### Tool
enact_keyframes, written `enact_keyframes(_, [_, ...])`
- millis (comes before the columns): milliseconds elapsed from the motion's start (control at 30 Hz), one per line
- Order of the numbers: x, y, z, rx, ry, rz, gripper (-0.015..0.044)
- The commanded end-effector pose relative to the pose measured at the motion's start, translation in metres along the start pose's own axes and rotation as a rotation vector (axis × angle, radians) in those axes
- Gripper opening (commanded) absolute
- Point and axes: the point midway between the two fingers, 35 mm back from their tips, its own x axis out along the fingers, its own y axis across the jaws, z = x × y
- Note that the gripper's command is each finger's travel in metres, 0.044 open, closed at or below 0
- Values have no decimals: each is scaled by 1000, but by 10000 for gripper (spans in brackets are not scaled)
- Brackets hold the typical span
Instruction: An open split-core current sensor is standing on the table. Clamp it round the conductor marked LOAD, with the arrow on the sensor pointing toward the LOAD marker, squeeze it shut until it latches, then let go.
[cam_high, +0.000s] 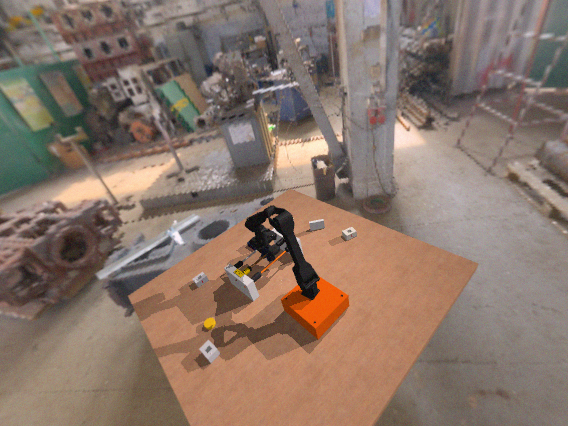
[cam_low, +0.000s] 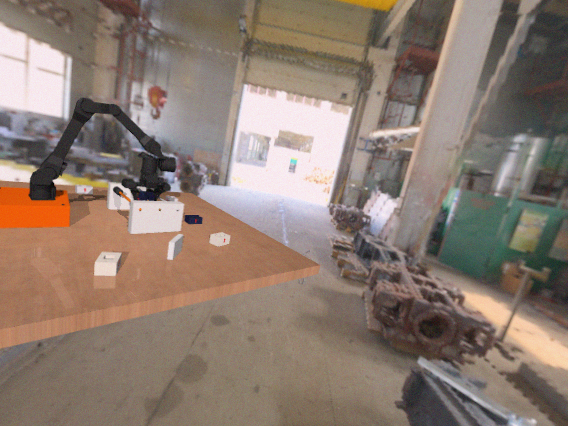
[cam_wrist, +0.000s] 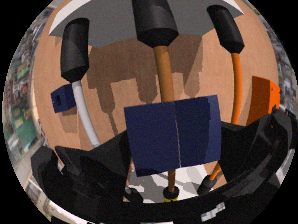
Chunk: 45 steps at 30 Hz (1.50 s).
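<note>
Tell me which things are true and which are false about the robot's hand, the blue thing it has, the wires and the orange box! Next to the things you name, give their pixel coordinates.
1. The hand (cam_wrist: 168, 127) is shut on the dark blue sensor (cam_wrist: 172, 135). True.
2. The sensor sits around the white wire (cam_wrist: 85, 112). False: it is at the middle, brown wire (cam_wrist: 164, 70).
3. The arm stands on an orange box (cam_high: 315, 307) (cam_low: 35, 212). True.
4. The yellow disc (cam_high: 209, 323) lies on top of the orange box. False: it lies on the table (cam_high: 400, 280) (cam_low: 210, 270).
5. The wire nearest the orange box in the wrist view is orange (cam_wrist: 237, 90). True.
</note>
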Motion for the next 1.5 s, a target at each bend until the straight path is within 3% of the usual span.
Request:
enact_keyframes(0, [0, 0, 1, 1, -3, 2, 0])
enact_keyframes(100, [0, 0, 1, 1, -3, 2, 0])
enact_keyframes(667, [-2, 0, 1, 3, -3, -22, 440])
enact_keyframes(833, [-21, 1, 8, 17, -26, -183, 440])
enact_keyframes(1467, [5, -4, 11, 18, -29, -189, 440])
